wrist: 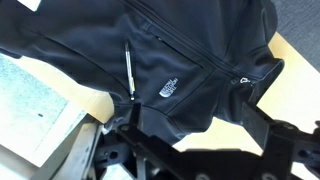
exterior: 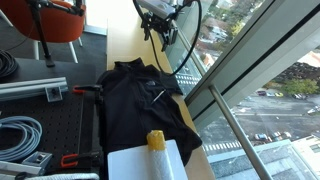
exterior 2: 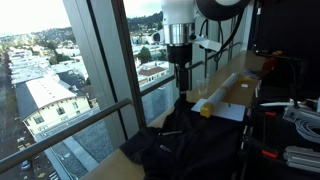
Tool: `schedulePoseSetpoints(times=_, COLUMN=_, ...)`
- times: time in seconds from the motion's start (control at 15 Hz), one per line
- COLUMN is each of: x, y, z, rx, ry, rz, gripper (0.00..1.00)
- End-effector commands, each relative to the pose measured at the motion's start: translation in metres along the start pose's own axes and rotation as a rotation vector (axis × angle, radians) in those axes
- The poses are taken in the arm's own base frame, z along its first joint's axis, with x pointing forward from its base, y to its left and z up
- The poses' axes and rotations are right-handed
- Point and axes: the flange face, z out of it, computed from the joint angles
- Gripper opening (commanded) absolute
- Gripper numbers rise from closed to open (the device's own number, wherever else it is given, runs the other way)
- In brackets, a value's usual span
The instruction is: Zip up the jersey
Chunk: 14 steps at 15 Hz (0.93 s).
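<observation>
The black jersey (exterior: 135, 100) lies spread on the wooden table, and it also shows in the other exterior view (exterior 2: 185, 145). In the wrist view the jersey (wrist: 190, 50) fills the upper part, with a small pale logo (wrist: 168, 90) on the chest and a silvery zip pull (wrist: 129, 68) on the front zip. My gripper (exterior: 158, 35) hangs well above the table beyond the jersey's far end, also seen in the other exterior view (exterior 2: 182, 78). In the wrist view the gripper (wrist: 197, 125) is open and empty, with its fingers apart over the jersey's edge.
A white tube (exterior: 145, 162) with a yellow cap (exterior: 156, 140) lies by the jersey's near end, also seen in an exterior view (exterior 2: 232, 92). A window with a metal rail (exterior: 235, 130) runs along the table edge. Cables and clamps (exterior: 20, 130) lie on the adjoining bench.
</observation>
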Motion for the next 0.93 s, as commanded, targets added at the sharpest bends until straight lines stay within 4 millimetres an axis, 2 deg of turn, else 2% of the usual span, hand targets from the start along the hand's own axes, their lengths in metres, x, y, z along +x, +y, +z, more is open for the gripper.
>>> schedulePoseSetpoints(times=0.0, x=-0.041, y=0.022, z=-0.063, rx=0.056, ry=0.031, rz=0.109, gripper=1.0)
schedulePoseSetpoints(times=0.27, x=-0.074, y=0.052, z=-0.118, rx=0.123, ry=0.061, rz=0.218, gripper=1.0)
schedulePoseSetpoints(times=0.47, x=-0.093, y=0.072, z=-0.147, rx=0.13, ry=0.074, rz=0.28, gripper=1.0)
schedulePoseSetpoints(times=0.67, x=-0.104, y=0.084, z=-0.158, rx=0.119, ry=0.069, rz=0.31, gripper=1.0)
schedulePoseSetpoints(times=0.87, x=-0.107, y=0.088, z=-0.157, rx=0.127, ry=0.045, rz=0.322, gripper=1.0)
